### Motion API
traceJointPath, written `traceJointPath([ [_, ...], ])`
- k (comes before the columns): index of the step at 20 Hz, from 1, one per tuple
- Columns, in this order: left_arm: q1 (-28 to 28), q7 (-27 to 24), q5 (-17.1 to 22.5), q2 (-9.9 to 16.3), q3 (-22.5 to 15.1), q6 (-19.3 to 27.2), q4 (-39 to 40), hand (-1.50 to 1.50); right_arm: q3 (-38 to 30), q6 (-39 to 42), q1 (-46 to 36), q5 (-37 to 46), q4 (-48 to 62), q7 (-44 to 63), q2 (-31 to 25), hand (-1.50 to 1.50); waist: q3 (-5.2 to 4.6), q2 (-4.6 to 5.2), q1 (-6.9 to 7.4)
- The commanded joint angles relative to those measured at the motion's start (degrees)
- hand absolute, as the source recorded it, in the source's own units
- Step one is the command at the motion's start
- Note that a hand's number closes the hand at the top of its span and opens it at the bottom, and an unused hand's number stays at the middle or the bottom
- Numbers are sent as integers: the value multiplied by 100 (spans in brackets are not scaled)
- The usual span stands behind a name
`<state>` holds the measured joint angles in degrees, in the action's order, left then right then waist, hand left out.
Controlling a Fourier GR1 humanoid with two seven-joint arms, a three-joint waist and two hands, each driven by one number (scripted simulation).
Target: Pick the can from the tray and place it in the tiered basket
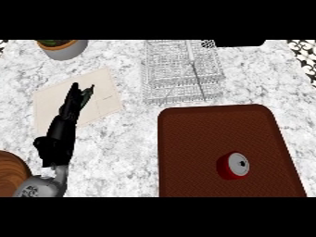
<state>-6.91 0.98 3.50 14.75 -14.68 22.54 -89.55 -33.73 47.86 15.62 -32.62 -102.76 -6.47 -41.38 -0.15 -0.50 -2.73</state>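
You are looking down at a speckled white counter [119, 152]. The red can [233, 165] is standing on the dark red tray [208, 134], toward its near right part, and nothing is touching it. The wire tiered basket [182, 71] is sitting just behind the tray. Your left hand [63, 125] is showing at the left, over a pale mat [98, 95], well apart from the can. Its fingers are pointing straight up and away, holding nothing. A grey pot [64, 48] is sitting at the far left. A brown wooden round board [2, 173] is lying at the near left corner.
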Motion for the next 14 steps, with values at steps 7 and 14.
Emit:
traceJointPath([
  [7, -96, 101, -144, -183, -161, -13, -58, 0, -23, -696, 332, 1306, -2739, 1688, -448, -150, -1, 32, 197],
  [14, -416, -240, -186, -425, 109, -208, 581, 0, 971, -865, 303, 1904, -3829, 2850, 307, -150, 12, 55, 245],
])
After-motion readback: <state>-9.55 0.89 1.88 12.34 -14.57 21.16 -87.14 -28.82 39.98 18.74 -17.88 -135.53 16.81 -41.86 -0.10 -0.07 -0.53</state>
